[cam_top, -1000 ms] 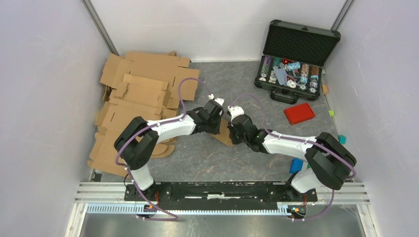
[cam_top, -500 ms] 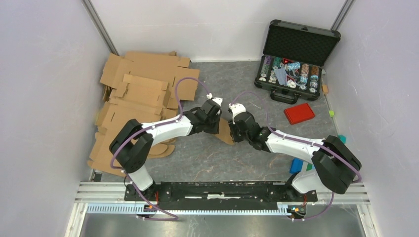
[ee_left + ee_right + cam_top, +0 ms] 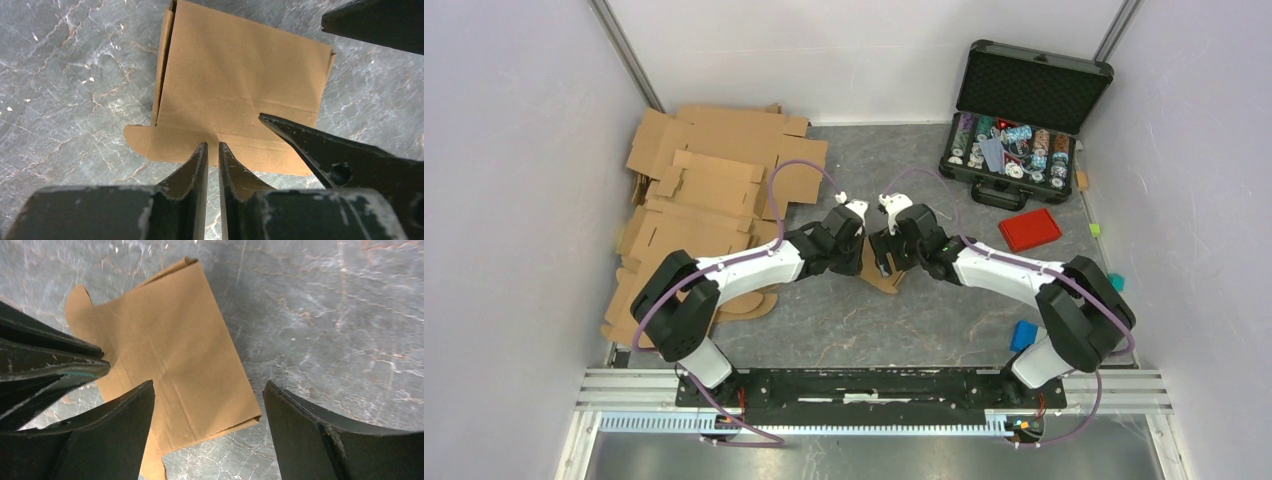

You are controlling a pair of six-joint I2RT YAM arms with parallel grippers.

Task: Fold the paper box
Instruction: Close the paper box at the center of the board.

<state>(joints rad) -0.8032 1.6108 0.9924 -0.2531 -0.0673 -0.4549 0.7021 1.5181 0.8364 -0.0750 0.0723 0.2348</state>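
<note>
The paper box [image 3: 886, 276] lies flattened on the grey table between my two grippers, one rounded flap sticking out. In the left wrist view the paper box [image 3: 240, 85] lies flat with its near flap just beyond my left gripper [image 3: 214, 146]. That gripper's jaws are pressed almost together and hold nothing. In the right wrist view my right gripper [image 3: 209, 390] stands wide open above the paper box [image 3: 170, 365], its fingers [image 3: 292, 415] straddling the box's near corner without touching it. In the top view my left gripper [image 3: 858, 256] and right gripper [image 3: 886, 252] nearly meet over the box.
A heap of larger cardboard sheets [image 3: 704, 190] covers the left side of the table. An open black case [image 3: 1019, 120] of chips stands at the back right, with a red lid [image 3: 1030, 229] in front of it. A blue block [image 3: 1024, 333] lies beside the right arm's base.
My right gripper has gone from shut to wide open over the box. My right wrist has moved a little toward the back of the table.
</note>
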